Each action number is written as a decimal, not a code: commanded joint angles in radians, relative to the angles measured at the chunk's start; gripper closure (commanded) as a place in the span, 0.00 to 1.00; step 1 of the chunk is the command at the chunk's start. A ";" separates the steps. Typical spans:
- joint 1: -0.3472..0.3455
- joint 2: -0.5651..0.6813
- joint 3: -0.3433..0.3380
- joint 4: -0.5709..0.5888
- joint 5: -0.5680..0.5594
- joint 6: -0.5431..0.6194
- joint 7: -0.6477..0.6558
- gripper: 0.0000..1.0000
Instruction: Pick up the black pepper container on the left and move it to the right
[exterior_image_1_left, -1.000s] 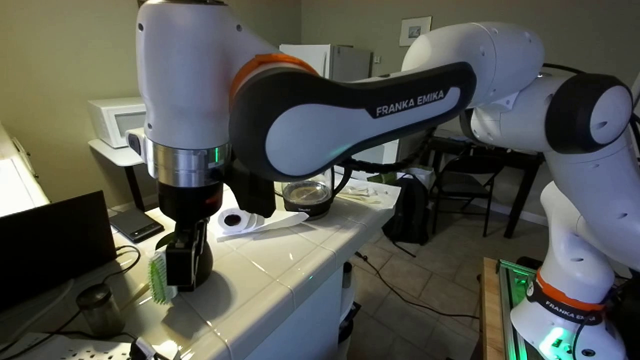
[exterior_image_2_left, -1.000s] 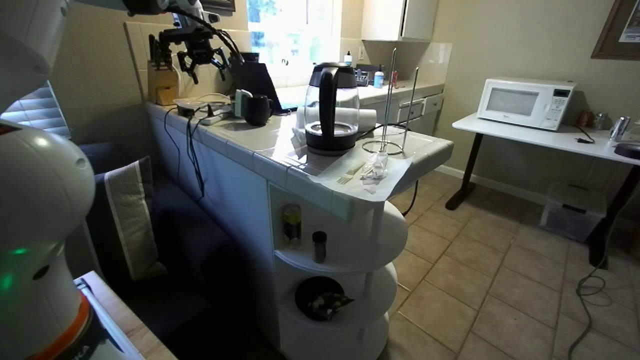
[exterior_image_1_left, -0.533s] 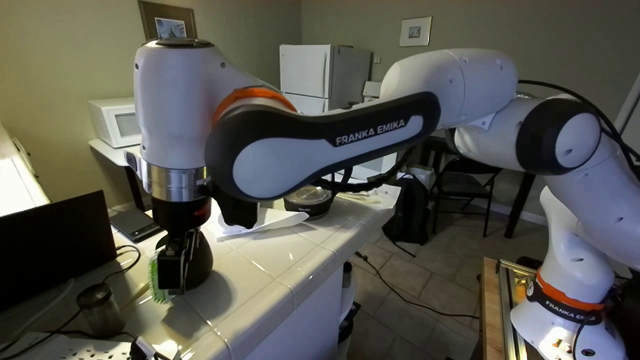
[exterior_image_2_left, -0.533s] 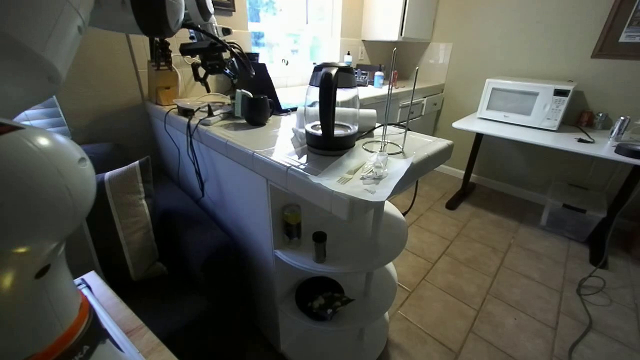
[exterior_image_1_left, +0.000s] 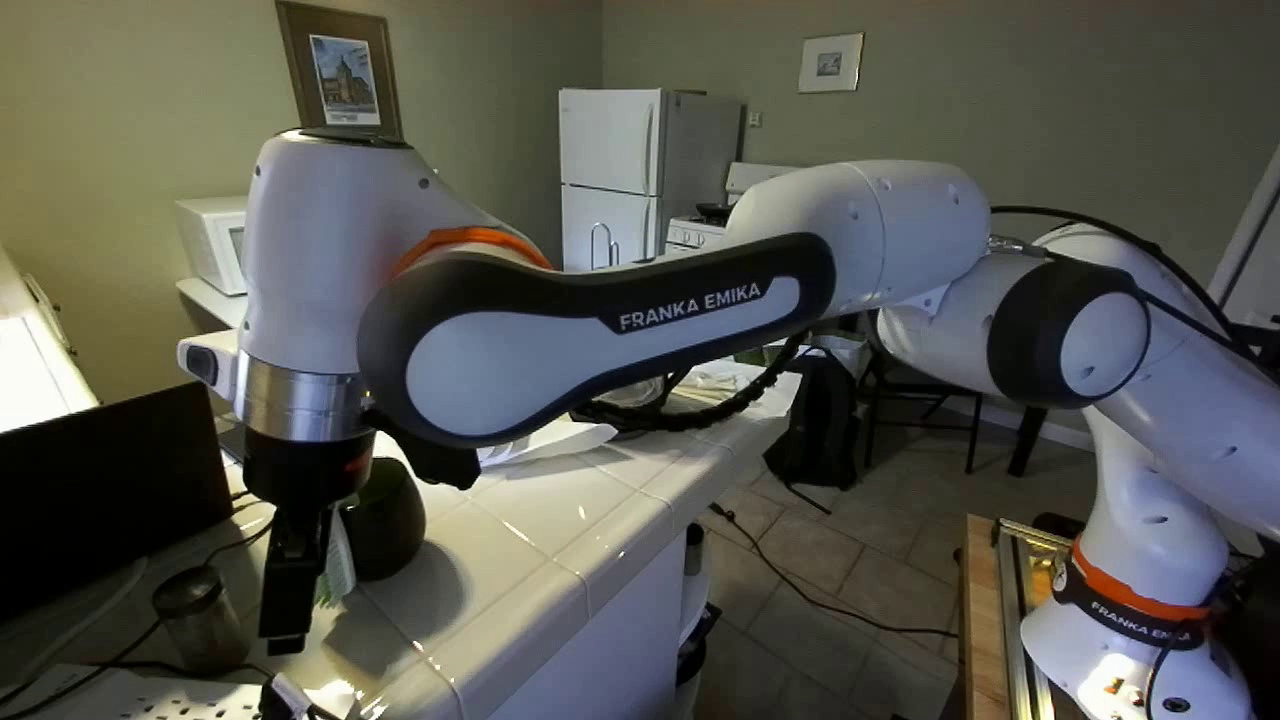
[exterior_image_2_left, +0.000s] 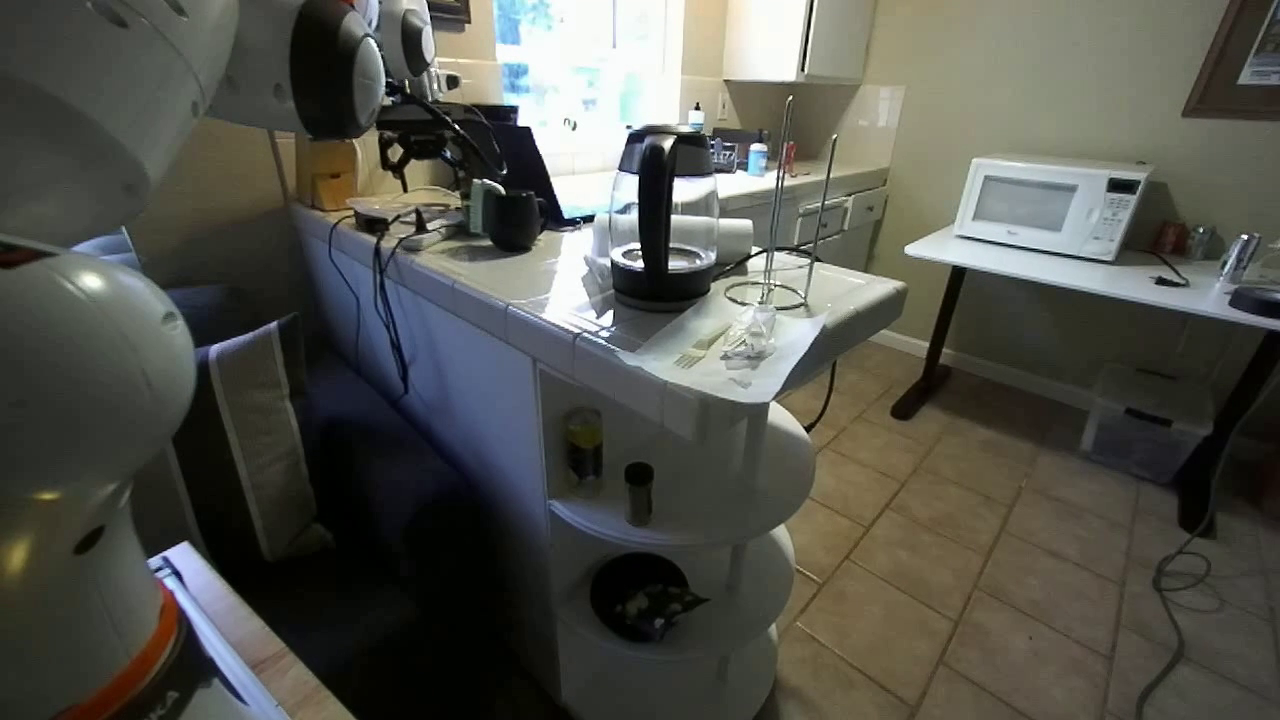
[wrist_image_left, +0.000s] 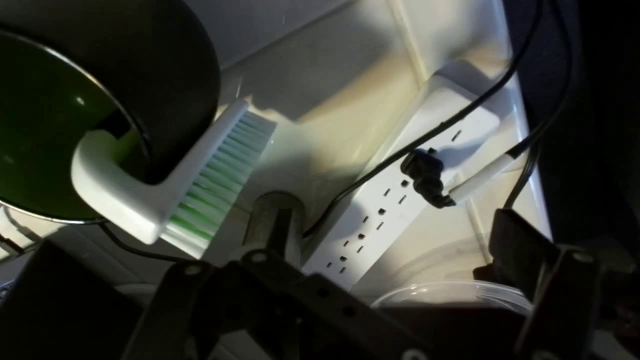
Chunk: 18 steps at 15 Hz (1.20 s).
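The black pepper container (exterior_image_1_left: 203, 622) stands upright on the tiled counter, in front of the laptop. It is a small dark cylinder with a dark lid. In the wrist view the container (wrist_image_left: 275, 215) shows beyond the left finger, which hides its lower part. It is hidden in the other exterior picture. My gripper (exterior_image_1_left: 288, 600) points down above the counter, beside the container and apart from it. It also shows in an exterior view (exterior_image_2_left: 432, 165). In the wrist view the gripper (wrist_image_left: 395, 260) has its fingers wide apart with nothing held between them.
A black mug (exterior_image_1_left: 388, 525) with green inside holds a white brush (wrist_image_left: 215, 170) on its rim. A white power strip (wrist_image_left: 380, 210) with cords lies beside the container. A clear round tub (wrist_image_left: 450, 292) is near the right finger. The laptop (exterior_image_1_left: 110, 500) and glass kettle (exterior_image_2_left: 665, 225) stand on the counter.
The arm has lowered. My gripper has moved down and away from the mug and brush, toward the side of the pepper container. The counter objects have not moved.
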<state>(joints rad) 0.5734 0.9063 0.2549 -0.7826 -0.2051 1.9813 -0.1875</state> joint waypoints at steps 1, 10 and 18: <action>0.030 0.105 -0.036 0.136 0.014 0.037 -0.047 0.00; 0.064 0.252 -0.089 0.317 0.018 0.154 -0.093 0.00; 0.064 0.279 -0.144 0.319 0.027 0.283 -0.058 0.00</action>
<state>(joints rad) 0.6361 1.1760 0.1394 -0.4488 -0.2045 2.1911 -0.2544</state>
